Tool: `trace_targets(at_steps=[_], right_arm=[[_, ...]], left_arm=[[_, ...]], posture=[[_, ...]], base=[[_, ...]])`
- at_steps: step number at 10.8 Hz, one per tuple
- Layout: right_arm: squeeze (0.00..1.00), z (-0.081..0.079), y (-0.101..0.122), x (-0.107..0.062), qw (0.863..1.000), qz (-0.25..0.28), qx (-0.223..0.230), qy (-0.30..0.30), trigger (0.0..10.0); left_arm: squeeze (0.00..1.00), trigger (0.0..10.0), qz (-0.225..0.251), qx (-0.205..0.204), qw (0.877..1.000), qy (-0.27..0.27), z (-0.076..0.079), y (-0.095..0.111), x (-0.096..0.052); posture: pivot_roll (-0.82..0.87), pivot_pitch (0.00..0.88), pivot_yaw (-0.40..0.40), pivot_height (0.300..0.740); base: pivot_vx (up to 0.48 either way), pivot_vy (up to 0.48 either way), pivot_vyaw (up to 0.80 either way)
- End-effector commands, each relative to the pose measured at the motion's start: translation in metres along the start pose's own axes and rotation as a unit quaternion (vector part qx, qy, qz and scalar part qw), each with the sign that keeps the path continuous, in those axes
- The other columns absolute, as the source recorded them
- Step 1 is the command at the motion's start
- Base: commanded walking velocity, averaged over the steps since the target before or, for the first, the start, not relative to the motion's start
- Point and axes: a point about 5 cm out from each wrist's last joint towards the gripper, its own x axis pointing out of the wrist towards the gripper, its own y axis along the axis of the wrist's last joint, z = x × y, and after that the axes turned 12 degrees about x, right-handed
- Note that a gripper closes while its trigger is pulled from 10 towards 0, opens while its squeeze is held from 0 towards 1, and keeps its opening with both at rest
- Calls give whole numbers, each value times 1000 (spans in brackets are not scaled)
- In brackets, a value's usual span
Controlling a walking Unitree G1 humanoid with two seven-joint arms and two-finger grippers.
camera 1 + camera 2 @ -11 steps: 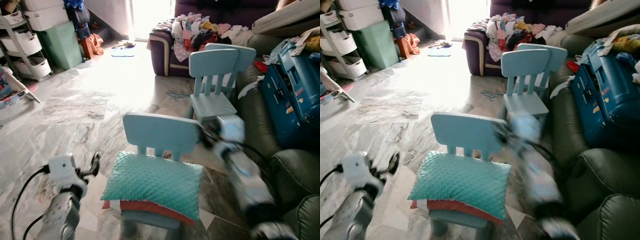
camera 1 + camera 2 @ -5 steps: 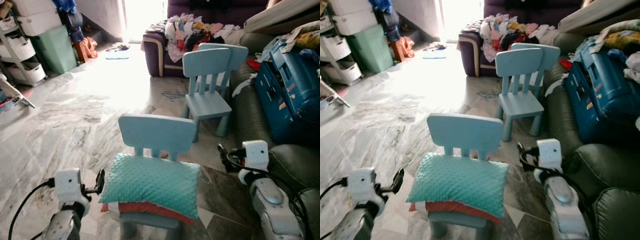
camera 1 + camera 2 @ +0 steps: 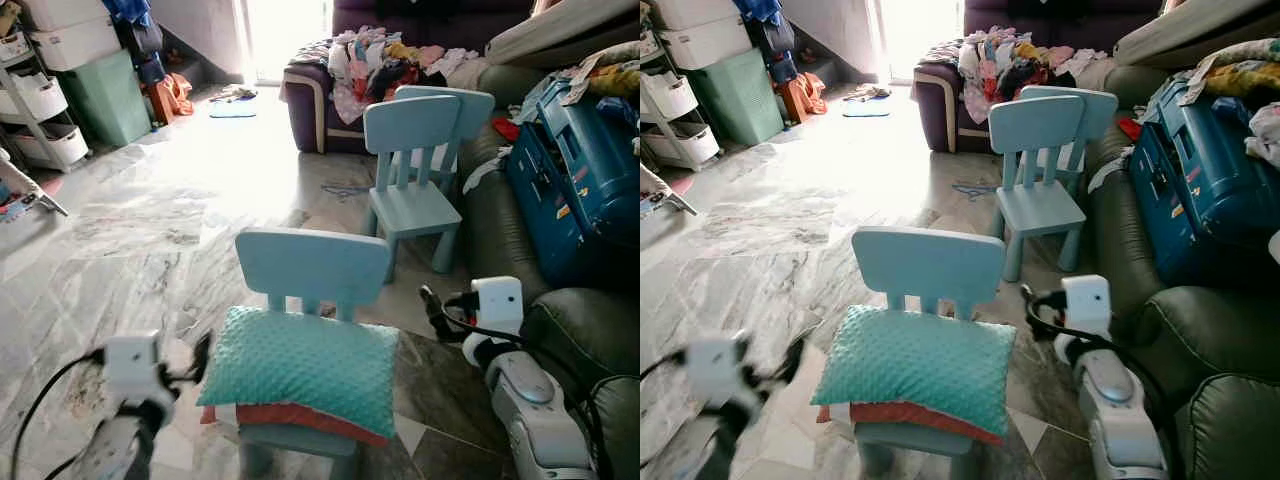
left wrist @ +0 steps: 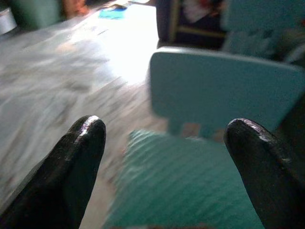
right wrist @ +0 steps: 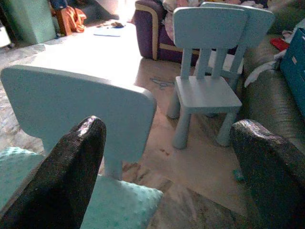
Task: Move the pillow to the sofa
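Note:
A teal dotted pillow [image 3: 300, 370] lies on the seat of a small light-blue chair [image 3: 312, 265], on top of a red and white cushion [image 3: 290, 415]. My left gripper [image 3: 201, 356] hovers just left of the pillow, open, blurred by motion; in the left wrist view the pillow [image 4: 190, 191] sits between its spread fingers [image 4: 86, 143]. My right gripper [image 3: 432, 308] is open, to the right of the chair, level with its seat and apart from the pillow. The dark green sofa [image 3: 585, 330] stands at the right.
A second pair of light-blue chairs [image 3: 415, 150] stands behind. A blue suitcase [image 3: 575, 170] and loose clothes lie on the green sofa. A purple sofa [image 3: 315, 95] piled with clothes is at the back. Storage bins [image 3: 100, 90] line the left wall. Marble floor [image 3: 150, 220] lies to the left.
My right arm has pulled back from the chair's backrest and now sits lower, to the right of the seat. The left gripper has moved slightly beside the pillow. The camera shifted a little.

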Motion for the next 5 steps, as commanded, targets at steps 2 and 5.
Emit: trace_targets(at_steps=[2,5], right_arm=[[0,1,7,-5,1000,8,1,2,10000],[0,15,1,-28,999,4,0,-42,10000]], left_arm=[[0,10000,8,11,998,-57,19,7,13],[0,10000,15,14,995,-94,33,10,23]], posture=[[-164,0,42,740],[-232,0,76,740]], base=[[0,0,0],[0,0,0]])
